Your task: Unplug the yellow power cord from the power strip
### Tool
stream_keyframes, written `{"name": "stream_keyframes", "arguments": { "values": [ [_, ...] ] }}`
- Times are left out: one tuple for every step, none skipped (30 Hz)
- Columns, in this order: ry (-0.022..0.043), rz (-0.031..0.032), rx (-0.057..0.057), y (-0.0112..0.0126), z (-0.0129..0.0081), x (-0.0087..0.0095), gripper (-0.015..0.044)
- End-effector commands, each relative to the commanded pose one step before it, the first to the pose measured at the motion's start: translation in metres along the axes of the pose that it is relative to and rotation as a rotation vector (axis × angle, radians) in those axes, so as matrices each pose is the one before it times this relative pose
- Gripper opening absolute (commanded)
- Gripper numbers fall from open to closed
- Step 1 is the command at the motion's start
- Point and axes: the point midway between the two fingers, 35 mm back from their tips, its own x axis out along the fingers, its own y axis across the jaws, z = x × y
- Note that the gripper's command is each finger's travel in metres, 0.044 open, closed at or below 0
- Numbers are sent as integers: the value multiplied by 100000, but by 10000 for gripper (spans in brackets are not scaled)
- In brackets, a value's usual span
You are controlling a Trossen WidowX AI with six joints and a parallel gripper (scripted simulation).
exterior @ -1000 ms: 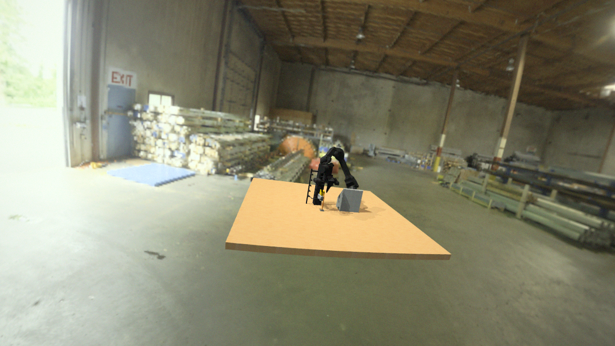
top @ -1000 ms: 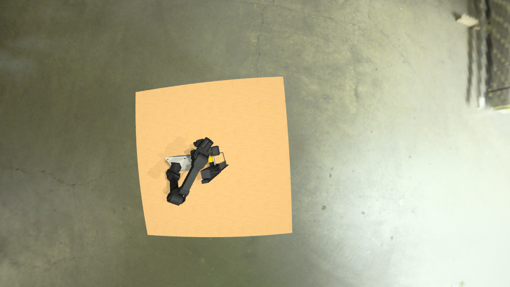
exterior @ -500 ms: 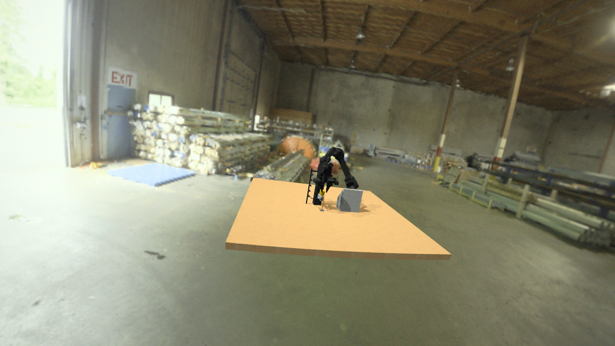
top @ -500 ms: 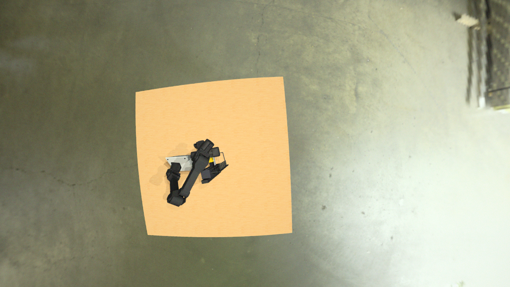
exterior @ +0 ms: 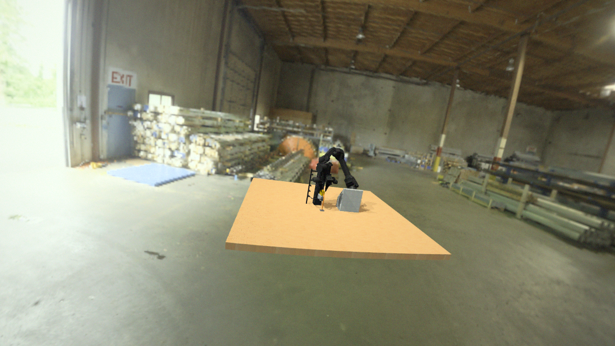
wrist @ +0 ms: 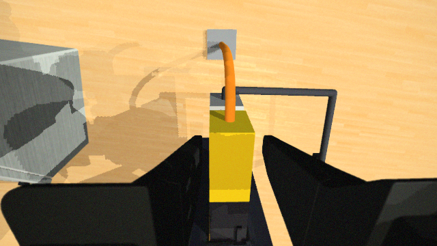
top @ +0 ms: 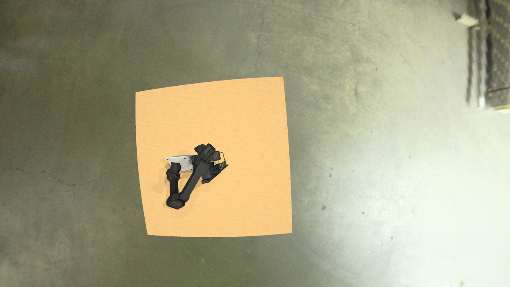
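At the far left of the wrist view a gray block (wrist: 41, 113) stands on the desk (wrist: 341, 41), with shadows of the arm across its face. Next comes the hand (wrist: 232, 138), its two black fingers set at a middling width on either side of the yellow plug (wrist: 232, 160). A thin gap shows on each side, so the fingers bracket the plug without gripping it. The plug's near end meets a dark gray part low in the picture; whether it is seated there I cannot tell. An orange cord (wrist: 229, 82) rises from the plug's far end and curves to a small gray square (wrist: 221, 37) lying on the desk. To the right a dark bent bar (wrist: 328, 116) runs behind the cord and turns toward the right finger.
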Motion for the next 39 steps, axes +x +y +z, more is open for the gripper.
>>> {"name": "stream_keyframes", "arguments": {
  "values": [
    [144,-640,-227,63,-623,-142,160],
    [0,0,0,0,0,0,160],
    [0,0,0,0,0,0,160],
    [0,0,0,0,0,0,160],
    [0,0,0,-1,0,24,160],
    [1,-1,0,-1,0,49,160],
    [2,-1,1,-1,0,67,160],
    [2,-1,1,-1,0,87,160],
    [3,-1,1,-1,0,109,160],
    [5,-1,2,-1,-1,134,160],
    [6,-1,2,0,-1,156,160],
    [7,-1,2,1,-2,165,160],
    [8,-1,2,2,-2,166,160],
    [8,0,2,2,-2,136,160],
    [5,0,1,2,-1,82,160],
    [2,0,0,1,0,27,160],
    [0,0,0,0,0,0,160],
    [-339,374,492,-34,81,-269,134],
    [0,0,0,0,0,0,107],
    [0,0,0,0,0,0,81],
    [0,0,0,0,0,0,55],
    [0,0,0,0,0,0,29],
    [0,0,0,0,0,0,22],
    [0,0,0,0,0,0,15],
    [0,0,0,0,0,0,9],
    [0,0,0,0,0,0,2],
    [0,0,0,0,0,0,0],
    [0,0,0,0,0,0,0],
    [0,0,0,0,0,0,0],
    [-4,-3,-2,-3,27,-2,0],
    [-8,-5,-5,-6,53,-3,0],
    [-11,-8,-7,-9,78,-5,0],
    [-15,-10,-9,-12,104,-6,0],
    [-18,-13,-11,-14,129,-7,0],
    [-20,-15,-12,-16,151,-8,0],
    [-21,-15,-13,-16,161,-8,0],
    [-20,-15,-13,-16,162,-8,0],
    [-19,-15,-13,-15,163,-8,0],
    [-19,-15,-13,-14,163,-8,0]
  ]
}}
